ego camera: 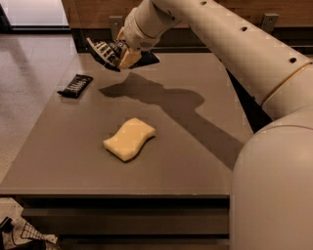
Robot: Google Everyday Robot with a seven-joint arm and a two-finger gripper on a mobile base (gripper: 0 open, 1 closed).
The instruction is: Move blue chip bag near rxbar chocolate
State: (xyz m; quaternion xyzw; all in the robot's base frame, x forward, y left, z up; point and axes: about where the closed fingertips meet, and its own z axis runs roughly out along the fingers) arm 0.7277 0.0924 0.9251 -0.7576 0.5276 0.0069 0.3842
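Chocolate bar [75, 85]: flat on table [190, 166], left of and beyond sponge [129, 139]. Chip bag [101, 49]: held off the table, beyond sponge, clamped in gripper [123, 56]. Bag's middle hidden by gripper, lettering unreadable.

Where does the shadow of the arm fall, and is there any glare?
Camera view: the arm's shadow runs across the table from under the gripper, which holds the blue chip bag above the far edge; it misses the sponge and the rxbar chocolate; glare on the floor, top left.
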